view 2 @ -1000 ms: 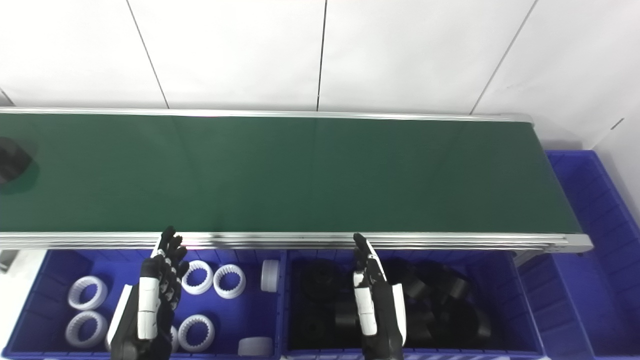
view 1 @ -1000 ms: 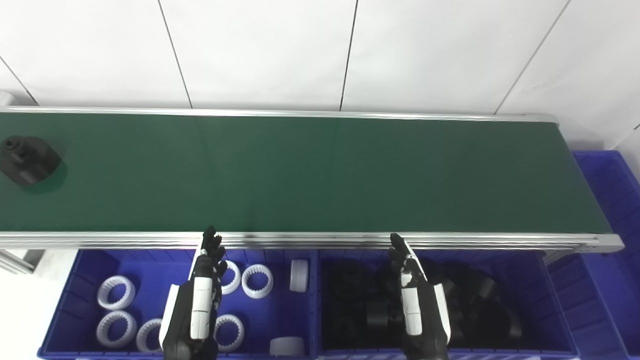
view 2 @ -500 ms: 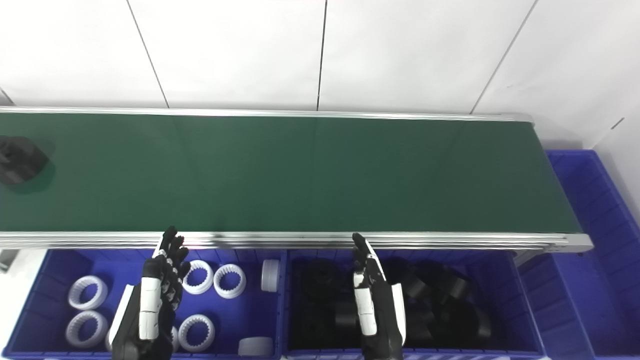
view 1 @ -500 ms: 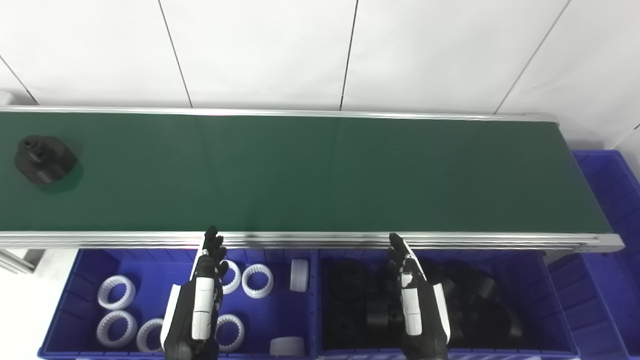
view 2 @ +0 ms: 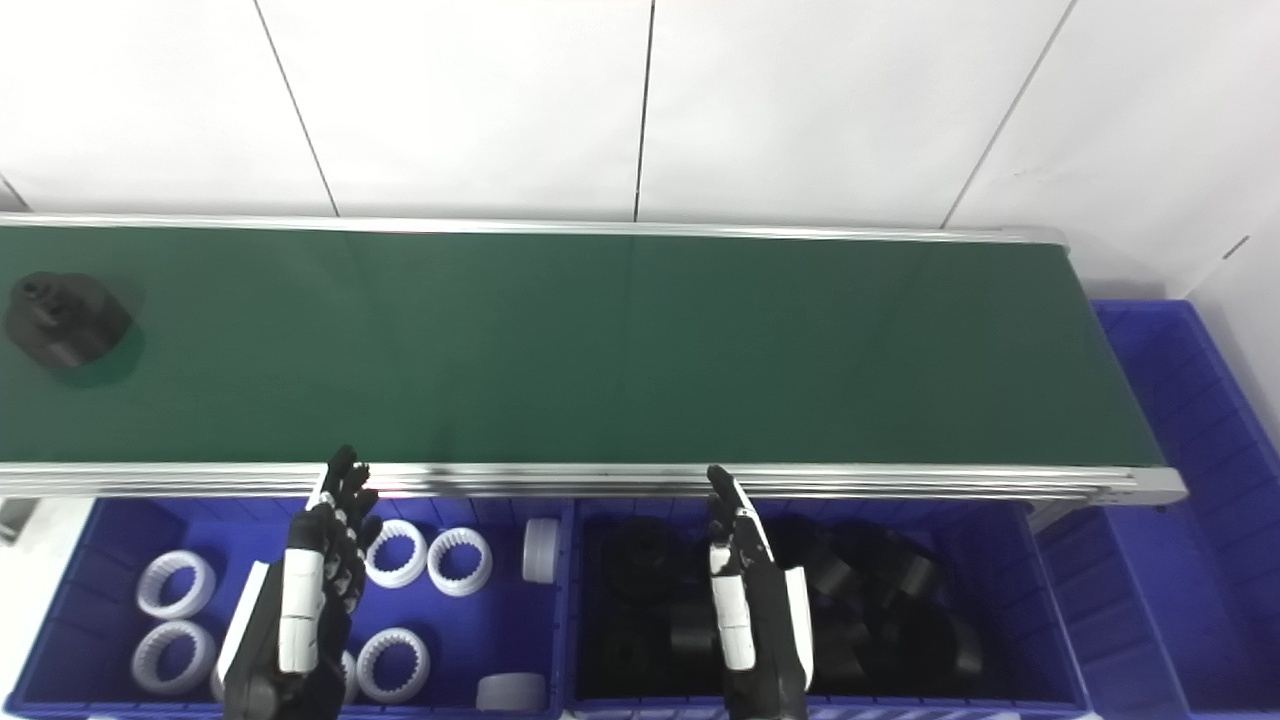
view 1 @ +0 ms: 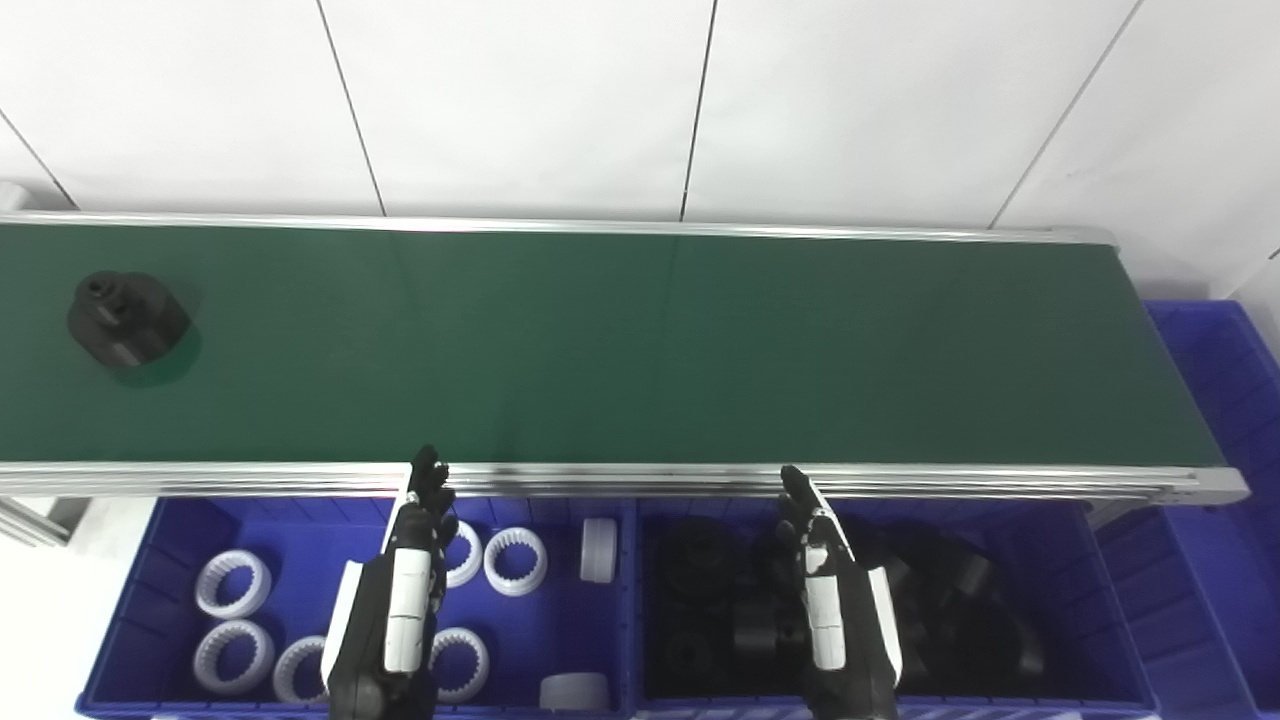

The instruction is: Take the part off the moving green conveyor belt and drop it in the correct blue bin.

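One black part [view 1: 127,318] on the far left of the green belt [view 1: 640,350], well apart from both hands. Left hand [view 1: 392,610] and right hand [view 1: 838,610] empty, fingers extended and apart, poised over the bins near the belt's near rail. Wait for the part to draw level with a hand. Reach ahead of its travel, close around the wide body, lift clear. Release over the right bin [view 1: 1110,640] of black parts, not the left bin [view 1: 160,560] of white rings [view 1: 515,561].
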`<control>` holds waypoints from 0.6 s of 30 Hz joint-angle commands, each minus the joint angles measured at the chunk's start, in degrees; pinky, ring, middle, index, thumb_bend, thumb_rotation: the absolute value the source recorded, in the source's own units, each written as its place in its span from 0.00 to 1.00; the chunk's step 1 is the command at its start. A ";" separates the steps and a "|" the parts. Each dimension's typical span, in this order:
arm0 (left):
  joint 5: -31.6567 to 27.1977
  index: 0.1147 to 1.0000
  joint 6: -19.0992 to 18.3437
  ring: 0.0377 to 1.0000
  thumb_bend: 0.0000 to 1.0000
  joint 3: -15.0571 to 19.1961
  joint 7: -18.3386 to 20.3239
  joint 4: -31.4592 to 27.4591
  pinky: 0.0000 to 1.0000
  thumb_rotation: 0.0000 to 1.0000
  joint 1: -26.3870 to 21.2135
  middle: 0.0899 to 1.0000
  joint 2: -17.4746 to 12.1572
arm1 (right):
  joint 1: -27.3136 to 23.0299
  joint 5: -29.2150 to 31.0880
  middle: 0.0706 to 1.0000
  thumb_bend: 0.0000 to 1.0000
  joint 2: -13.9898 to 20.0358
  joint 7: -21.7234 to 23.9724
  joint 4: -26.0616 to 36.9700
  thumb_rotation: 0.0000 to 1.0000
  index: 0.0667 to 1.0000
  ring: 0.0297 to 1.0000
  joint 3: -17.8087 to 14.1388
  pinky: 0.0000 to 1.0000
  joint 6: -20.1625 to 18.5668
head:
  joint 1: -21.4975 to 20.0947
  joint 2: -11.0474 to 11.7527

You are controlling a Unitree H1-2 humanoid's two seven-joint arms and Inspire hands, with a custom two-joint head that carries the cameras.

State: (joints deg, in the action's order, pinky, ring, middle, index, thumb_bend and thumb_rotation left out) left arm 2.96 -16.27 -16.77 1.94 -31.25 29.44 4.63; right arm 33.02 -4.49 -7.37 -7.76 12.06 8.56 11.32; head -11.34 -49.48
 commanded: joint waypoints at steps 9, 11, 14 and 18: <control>1.61 1.00 -0.01 1.00 0.53 -0.45 -0.33 -1.88 1.00 1.00 -0.08 1.00 0.18 | 0.44 0.86 0.95 0.83 -0.37 0.49 2.17 1.00 0.90 0.94 -0.02 0.94 0.91 | 0.14 0.04; 1.62 1.00 -0.01 1.00 0.53 -0.41 -0.32 -1.80 1.00 1.00 -0.07 1.00 0.27 | 0.40 0.76 0.95 0.83 -0.33 0.48 2.16 1.00 0.90 0.94 -0.01 0.93 0.81 | 0.17 0.04; 1.89 1.00 -0.10 1.00 0.54 -0.47 -0.38 -1.80 1.00 1.00 -0.05 1.00 0.28 | 0.34 0.98 0.95 0.83 -0.28 0.58 2.06 1.00 0.91 0.94 0.00 0.94 0.90 | 0.16 0.03; 1.88 1.00 -0.30 1.00 0.54 -0.55 -0.24 -1.85 1.00 1.00 -0.07 1.00 0.23 | 0.25 0.93 0.95 0.84 -0.28 0.61 2.07 1.00 0.91 0.94 0.03 0.94 0.60 | 0.22 0.10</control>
State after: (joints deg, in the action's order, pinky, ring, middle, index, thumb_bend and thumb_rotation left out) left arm 4.23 -16.47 -16.94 1.88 -31.26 29.43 4.63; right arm 33.01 -3.59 -7.37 -7.76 12.12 8.48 11.32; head -11.16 -49.39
